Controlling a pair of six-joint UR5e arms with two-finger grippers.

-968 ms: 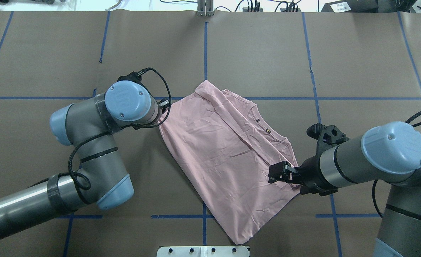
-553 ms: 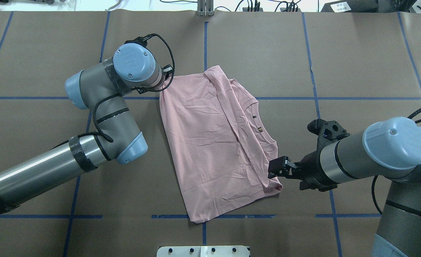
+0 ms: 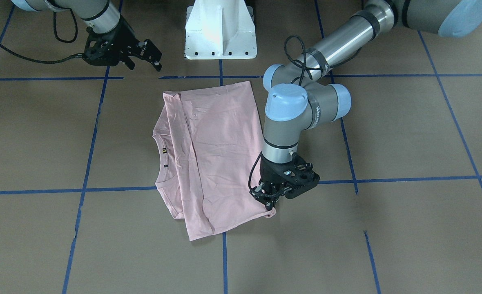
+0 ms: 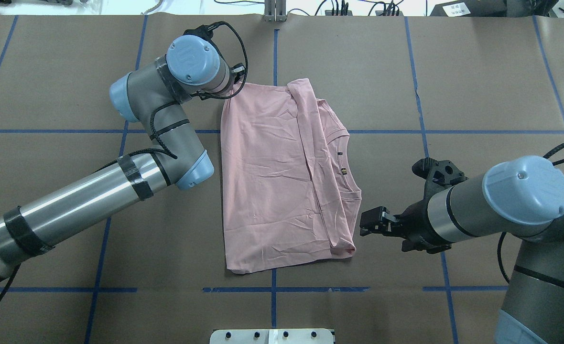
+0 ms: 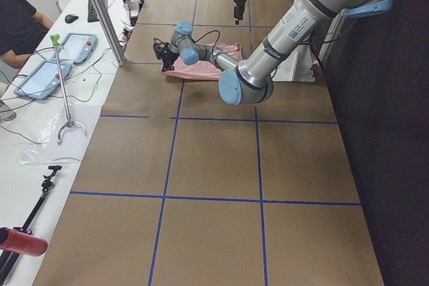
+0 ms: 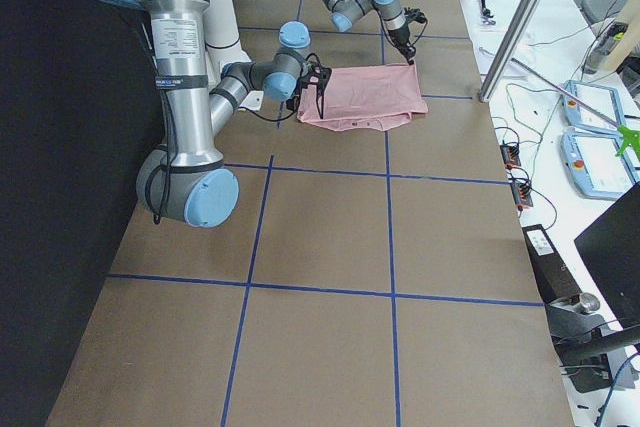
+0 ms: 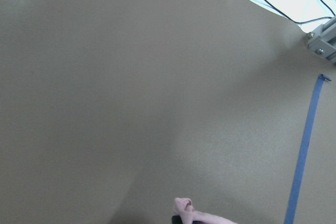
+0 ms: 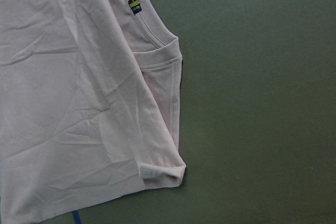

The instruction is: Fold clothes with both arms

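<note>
The pale pink T-shirt (image 4: 277, 181) lies folded lengthwise on the brown table, with its neckline and a small dark tag (image 4: 343, 171) towards my right. Its print is hidden. It also shows in the front view (image 3: 216, 151) and fills the left half of the right wrist view (image 8: 79, 103). My left gripper (image 3: 265, 197) is shut on the shirt's far left corner, low on the table. In the overhead view the left gripper (image 4: 236, 85) is mostly hidden under its wrist. A pinch of pink cloth (image 7: 185, 209) shows in the left wrist view. My right gripper (image 4: 365, 224) is open and empty, just beside the shirt's near right corner.
The white pedestal base (image 3: 220, 28) stands at the table's near edge. Blue tape lines (image 4: 273, 48) cross the brown paper. Cables and a metal post (image 4: 275, 10) line the far edge. A person and tablets (image 5: 47, 65) sit beyond the far edge.
My left gripper moved away from the robot with the shirt's corner. The shirt swung round and now lies straight. Its near edge slid clear of my right gripper, which barely moved.
</note>
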